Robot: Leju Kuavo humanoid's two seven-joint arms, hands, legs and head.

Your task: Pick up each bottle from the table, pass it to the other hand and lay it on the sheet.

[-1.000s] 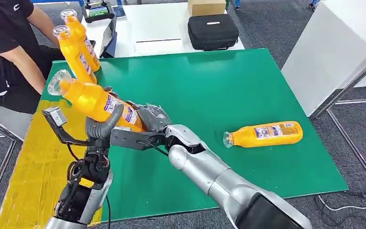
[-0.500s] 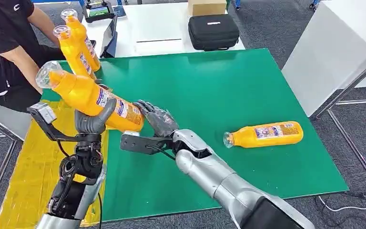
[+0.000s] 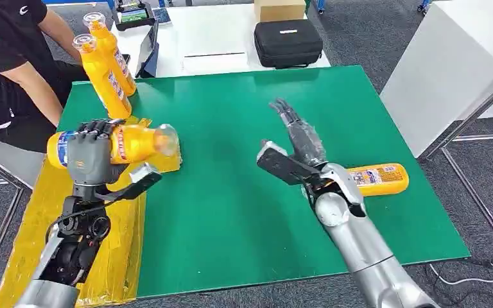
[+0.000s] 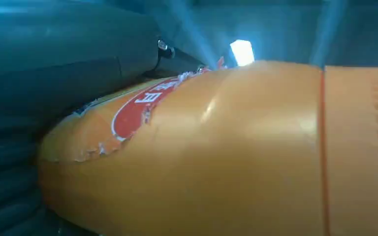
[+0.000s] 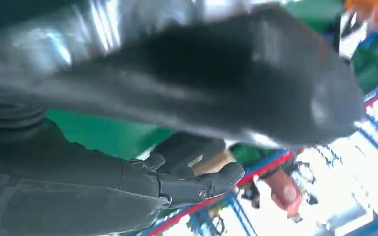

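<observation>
Head view shows you the left hand (image 3: 90, 154) wrapped around an orange plastic bottle with a printed label (image 3: 125, 142), carried level above the yellow sheet (image 3: 51, 231) at the left edge of the green table mat (image 3: 250, 128). Its long axis runs left to right, the clear cap end toward the mat and the base toward the seated person (image 3: 6, 70). Left wrist view confirms the bottle (image 4: 216, 152) pressed hard against the palm.

Your right hand (image 3: 298, 138) is empty, fingers straight and spread, raised over the middle of the mat. Just right of it and partly behind that forearm lies a second orange bottle (image 3: 379, 178), flat on the mat, long axis also left to right. The right hand is plainly the nearer one for that pick.

Two more orange bottles (image 3: 106, 64) stand at the far left corner.

My judgement: lower the held bottle straight down onto the sheet.
</observation>
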